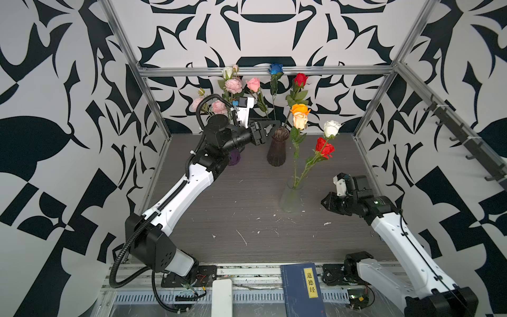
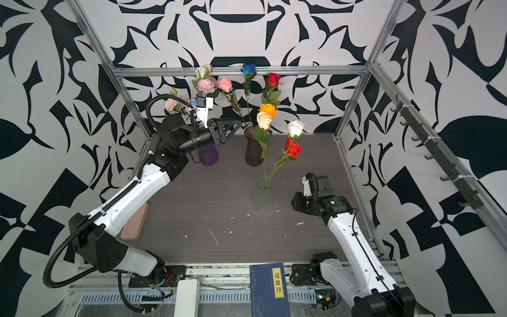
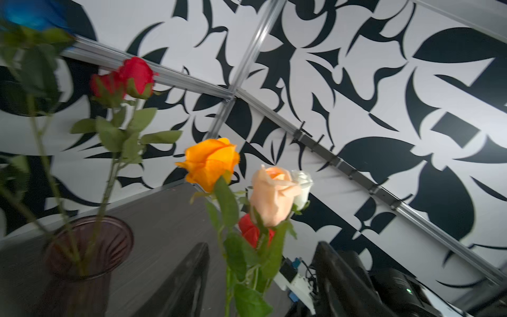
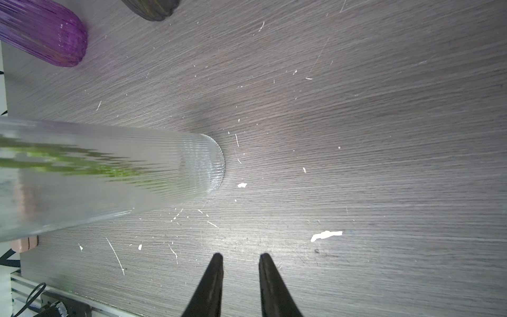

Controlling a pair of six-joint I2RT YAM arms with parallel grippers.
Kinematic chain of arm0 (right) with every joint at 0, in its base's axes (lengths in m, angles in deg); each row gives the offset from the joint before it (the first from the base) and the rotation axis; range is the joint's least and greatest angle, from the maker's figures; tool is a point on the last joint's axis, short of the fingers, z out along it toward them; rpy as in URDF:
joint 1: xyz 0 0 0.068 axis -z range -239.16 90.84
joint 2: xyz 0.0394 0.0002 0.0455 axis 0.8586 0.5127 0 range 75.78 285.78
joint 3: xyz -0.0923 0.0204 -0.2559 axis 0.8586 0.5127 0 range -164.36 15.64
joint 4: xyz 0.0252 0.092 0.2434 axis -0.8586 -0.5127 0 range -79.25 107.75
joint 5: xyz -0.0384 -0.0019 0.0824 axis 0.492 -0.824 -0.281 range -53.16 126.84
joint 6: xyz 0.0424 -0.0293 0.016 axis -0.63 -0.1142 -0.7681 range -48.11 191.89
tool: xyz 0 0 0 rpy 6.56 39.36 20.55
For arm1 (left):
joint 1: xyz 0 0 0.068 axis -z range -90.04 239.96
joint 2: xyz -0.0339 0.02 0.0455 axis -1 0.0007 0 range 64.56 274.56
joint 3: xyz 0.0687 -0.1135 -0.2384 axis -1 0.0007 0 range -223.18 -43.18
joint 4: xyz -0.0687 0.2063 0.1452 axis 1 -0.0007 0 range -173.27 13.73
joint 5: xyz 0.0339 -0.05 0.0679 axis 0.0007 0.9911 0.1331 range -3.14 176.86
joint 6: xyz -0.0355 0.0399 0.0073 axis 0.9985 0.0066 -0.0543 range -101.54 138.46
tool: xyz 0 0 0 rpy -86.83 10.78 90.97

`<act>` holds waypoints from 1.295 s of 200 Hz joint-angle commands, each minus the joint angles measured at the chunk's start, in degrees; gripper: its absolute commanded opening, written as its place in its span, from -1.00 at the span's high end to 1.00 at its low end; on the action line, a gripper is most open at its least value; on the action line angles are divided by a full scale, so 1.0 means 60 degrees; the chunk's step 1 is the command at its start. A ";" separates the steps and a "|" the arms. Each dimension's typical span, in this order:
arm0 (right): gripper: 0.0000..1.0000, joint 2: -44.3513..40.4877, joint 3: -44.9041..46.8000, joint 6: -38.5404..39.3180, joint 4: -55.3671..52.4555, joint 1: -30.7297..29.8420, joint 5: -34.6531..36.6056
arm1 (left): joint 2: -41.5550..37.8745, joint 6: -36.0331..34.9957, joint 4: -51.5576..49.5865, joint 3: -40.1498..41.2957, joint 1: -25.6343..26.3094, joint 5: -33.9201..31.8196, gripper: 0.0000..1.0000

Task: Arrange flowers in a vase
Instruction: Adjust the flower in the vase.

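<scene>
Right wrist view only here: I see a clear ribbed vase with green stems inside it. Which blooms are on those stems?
Observer: Both top views show a peach rose, a white rose and a red rose rising from the clear vase.
Operator: Where is the other arm?
Observer: The left gripper is up by the rim of the dark vase, jaws open.
Operator: What's in that dark vase?
Observer: A blue rose, a pink rose and a second red rose stand in it.
</scene>
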 commanded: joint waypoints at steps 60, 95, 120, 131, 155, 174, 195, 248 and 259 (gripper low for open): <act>0.45 -0.0182 -0.0153 0.0024 -0.0046 0.0005 0.0084 | 0.2154 0.0521 0.0094 -0.2016 0.1809 0.1088 -0.15; 0.45 -0.0302 -0.0214 0.0020 -0.0164 0.0004 0.0105 | 0.2461 -0.0002 -0.0584 -0.2790 0.2220 0.1165 -0.14; 0.45 -0.0303 -0.0270 0.0024 -0.0196 0.0005 0.0086 | 0.2183 -0.0444 -0.1241 -0.2716 0.2092 0.0964 -0.15; 0.45 -0.0303 -0.0354 0.0024 -0.0306 0.0005 0.0055 | 0.1975 -0.0623 -0.1557 -0.2614 0.2045 0.0796 -0.18; 0.45 -0.0437 -0.0708 -0.0112 -0.0567 0.0005 -0.0005 | 0.1539 -0.1181 -0.2449 -0.2582 0.2015 0.0622 -0.32; 0.44 -0.0542 -0.1088 -0.0339 -0.0762 0.0005 -0.0330 | 0.1189 -0.1340 -0.2946 -0.2580 0.2015 0.0835 -0.40; 0.45 -0.0554 -0.1494 -0.0797 -0.1006 -0.0003 -0.0599 | 0.0803 -0.1355 -0.3458 -0.2505 0.2016 0.1144 -0.45; 0.37 -0.0005 -0.2341 -0.2935 -0.0627 -0.0284 -0.2017 | -0.0581 -0.1930 -0.4938 -0.1407 0.2014 0.0791 -0.56; 0.37 0.0234 -0.2493 -0.3549 -0.0479 -0.0552 -0.2025 | -0.1061 -0.2109 -0.4946 -0.0808 0.1988 0.0438 -0.59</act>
